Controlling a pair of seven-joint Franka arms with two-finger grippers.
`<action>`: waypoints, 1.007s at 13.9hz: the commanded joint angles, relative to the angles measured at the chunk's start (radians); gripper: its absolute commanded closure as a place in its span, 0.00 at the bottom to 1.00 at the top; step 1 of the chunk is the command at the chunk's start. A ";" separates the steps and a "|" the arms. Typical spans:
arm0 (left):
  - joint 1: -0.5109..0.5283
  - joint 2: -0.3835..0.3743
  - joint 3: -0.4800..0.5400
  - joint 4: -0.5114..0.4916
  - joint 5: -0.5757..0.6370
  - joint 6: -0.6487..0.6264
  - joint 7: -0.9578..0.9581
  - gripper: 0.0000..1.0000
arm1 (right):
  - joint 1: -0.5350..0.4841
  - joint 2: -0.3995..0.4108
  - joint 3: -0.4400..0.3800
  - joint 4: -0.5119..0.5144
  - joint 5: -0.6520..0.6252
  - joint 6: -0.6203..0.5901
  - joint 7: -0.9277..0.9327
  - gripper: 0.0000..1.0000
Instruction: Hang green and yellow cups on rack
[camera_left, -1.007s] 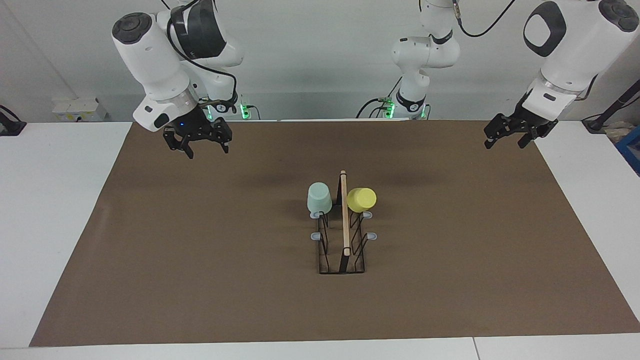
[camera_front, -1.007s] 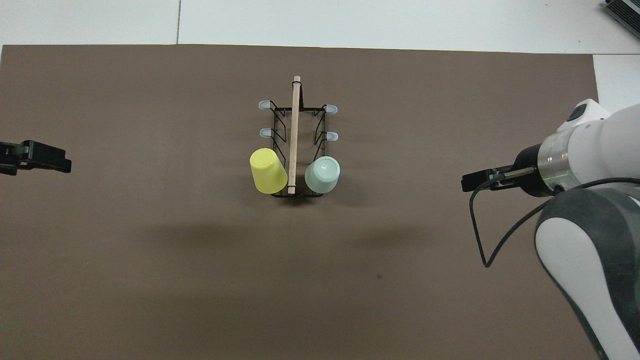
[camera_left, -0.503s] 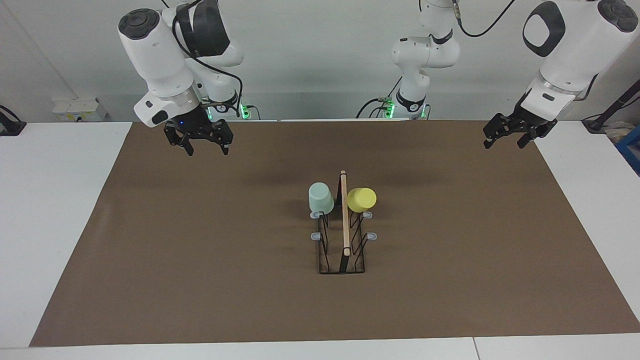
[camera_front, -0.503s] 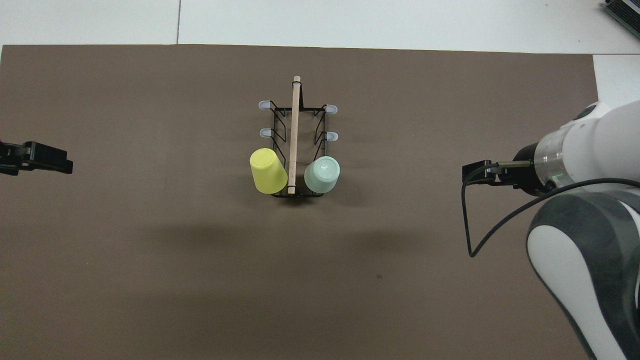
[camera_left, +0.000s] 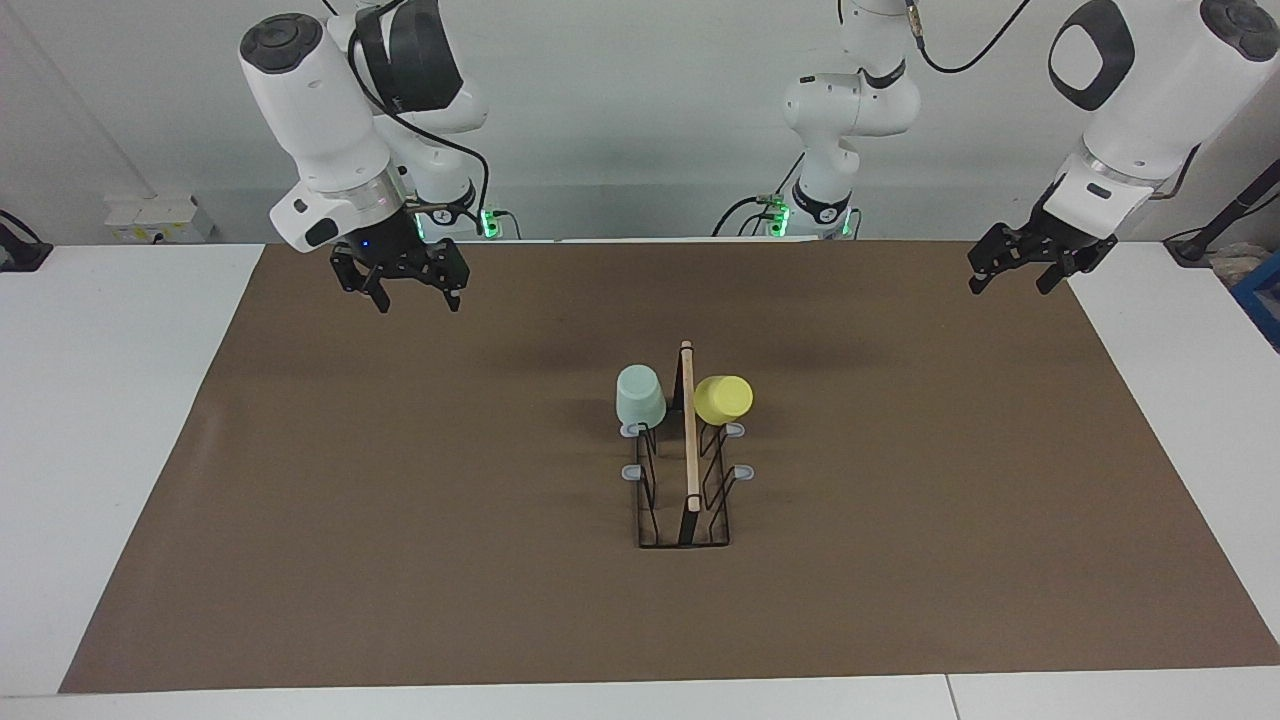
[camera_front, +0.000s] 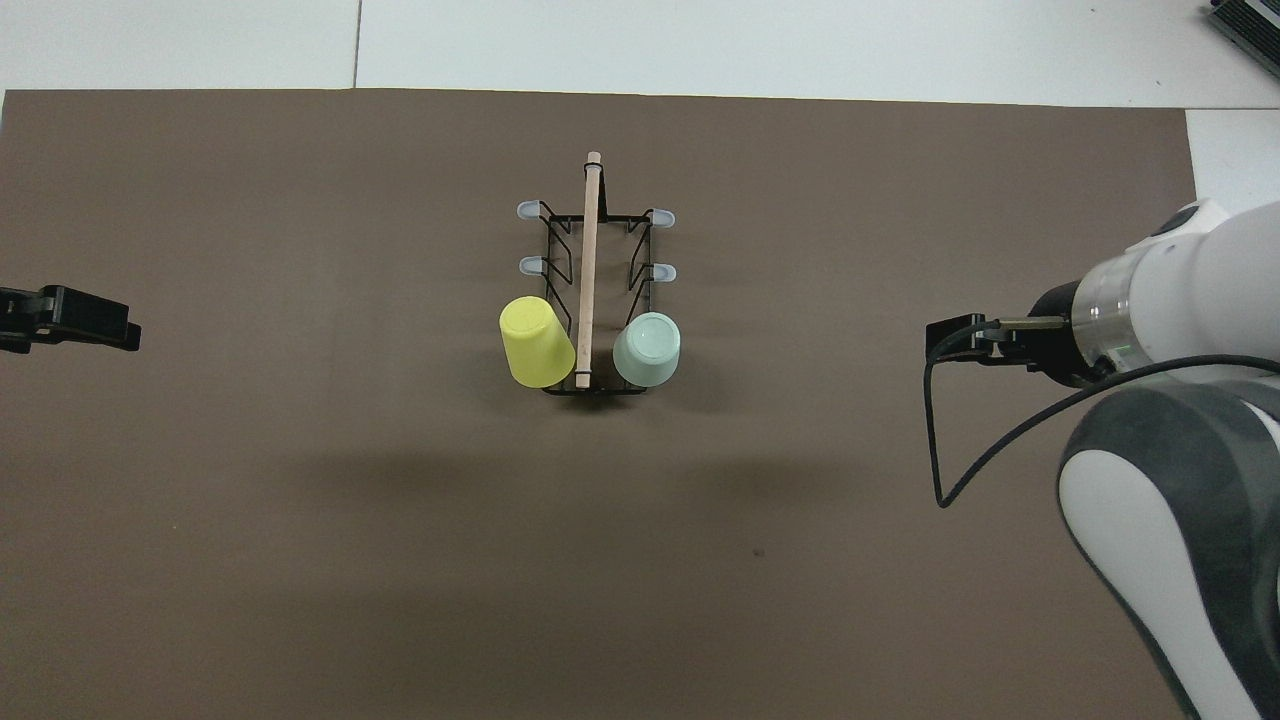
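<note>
We are viewing the rack (camera_left: 686, 470), which is standing mid-table on the brown mat (camera_left: 400, 500), its wooden rod (camera_left: 688, 425) running away from the robots. The green cup (camera_left: 640, 396) is sitting upside down on the prong pair nearest the robots, on the side toward the right arm's end; the yellow cup (camera_left: 723, 399) is hanging tilted on the matching prong toward the left arm's end. Four grey-tipped prongs are showing bare.

We are seeing the right gripper (camera_left: 408, 290) hovering over the mat toward its own end, fingers spread and holding nothing. The left gripper (camera_left: 1020, 272) is hovering near the mat's edge at its own end, fingers likewise spread and empty. Both are well apart from the rack.

We are judging that both cups are already hung, so the hanging step appears complete. The next move is calling only for the arms to be parking clear of the rack, without nudging the tilted yellow cup.
</note>
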 joint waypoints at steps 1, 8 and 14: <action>0.020 0.011 -0.016 0.041 0.010 -0.037 0.019 0.00 | 0.020 0.015 -0.023 0.015 -0.027 0.011 0.009 0.00; 0.037 0.014 -0.038 0.041 0.010 -0.040 0.018 0.00 | 0.011 0.023 -0.021 0.016 -0.027 0.013 0.008 0.00; 0.044 0.006 -0.058 0.025 0.010 -0.037 0.016 0.00 | 0.012 0.024 -0.021 0.018 -0.029 0.019 0.006 0.00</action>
